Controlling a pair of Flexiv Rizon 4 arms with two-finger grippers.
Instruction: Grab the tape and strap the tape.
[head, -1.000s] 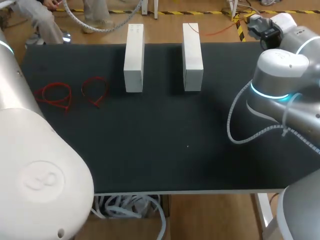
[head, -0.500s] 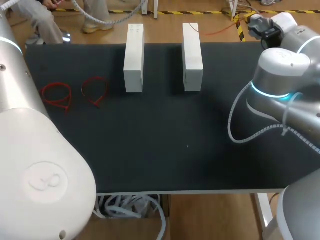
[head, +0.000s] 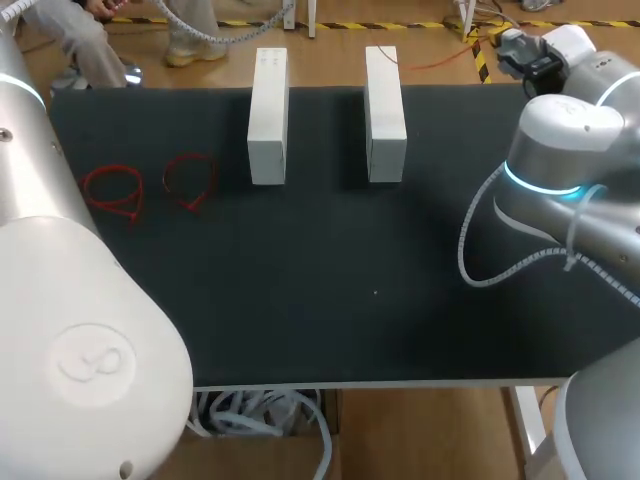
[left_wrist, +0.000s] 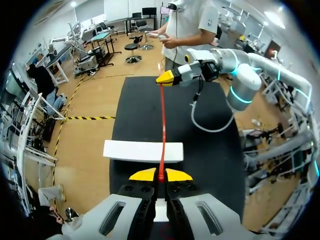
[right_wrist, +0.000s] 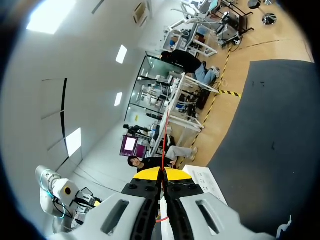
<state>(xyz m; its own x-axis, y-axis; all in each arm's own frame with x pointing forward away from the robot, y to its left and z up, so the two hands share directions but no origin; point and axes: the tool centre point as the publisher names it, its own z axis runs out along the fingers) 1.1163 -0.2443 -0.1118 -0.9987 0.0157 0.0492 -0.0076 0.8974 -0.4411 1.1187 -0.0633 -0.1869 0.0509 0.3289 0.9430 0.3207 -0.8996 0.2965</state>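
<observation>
The left gripper (left_wrist: 161, 175) is clamping one end of a thin red plastic strap (left_wrist: 162, 120). It is running straight across a white rectangular block (left_wrist: 130, 150) to the right gripper (right_wrist: 161, 173), which is pinching the other end.

The table mat (head: 350, 300) looks matt, the white blocks (head: 268, 120) smooth, the tape (left_wrist: 163, 125) plastic.

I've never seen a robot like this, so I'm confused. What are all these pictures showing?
It is a robot with two arms at a black table. One picture looks down from above. The two round ones come from a camera on each wrist. On the table lie two white blocks and two red loops. The left gripper and the right gripper both pinch a thin red strap, stretched between them.
</observation>
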